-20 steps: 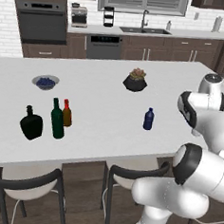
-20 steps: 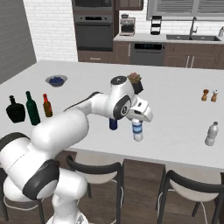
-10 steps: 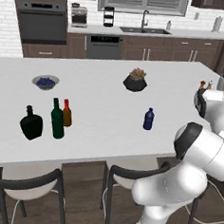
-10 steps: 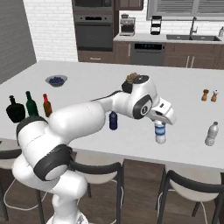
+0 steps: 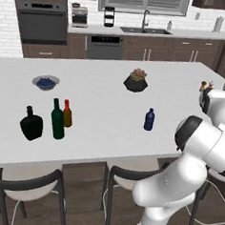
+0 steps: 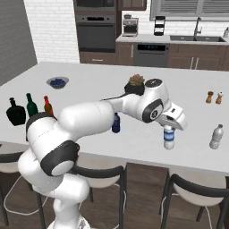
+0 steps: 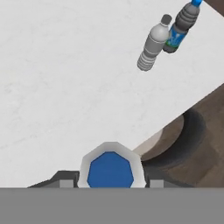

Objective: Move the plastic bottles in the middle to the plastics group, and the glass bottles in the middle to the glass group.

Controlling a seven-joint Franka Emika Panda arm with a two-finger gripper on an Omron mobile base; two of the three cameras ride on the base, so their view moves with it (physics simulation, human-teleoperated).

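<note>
Holding the clear bottle (image 6: 169, 137) near the front edge of the counter (image 6: 89, 76), the gripper (image 6: 171, 125) is pinching it from above at the cap end, fingers on either side (in the hand view the bottle's top (image 7: 110, 169) sits right between the finger tips, gripper (image 7: 109, 183)). From the right base view I can't tell if the bottle's base touches the counter or floats just over it. Further along the hand view there are two more plastic bottles standing close together: a grey one (image 7: 153, 43) and one with a blue label (image 7: 180, 28); the right base view shows the grey one (image 6: 216, 136) standing right of the held bottle. The dark blue bottle (image 5: 149, 119) stands alone mid-counter, partly behind the arm in the right view (image 6: 116, 123). The green bottle (image 5: 57, 119) is over at the left with the black flask (image 5: 31, 124) and the amber bottle (image 5: 67, 113), all three close together. A blue bowl (image 5: 45, 82) and a potted plant (image 5: 136, 80) sit further back, and two shakers (image 6: 214, 97) stand near the far right.
</note>
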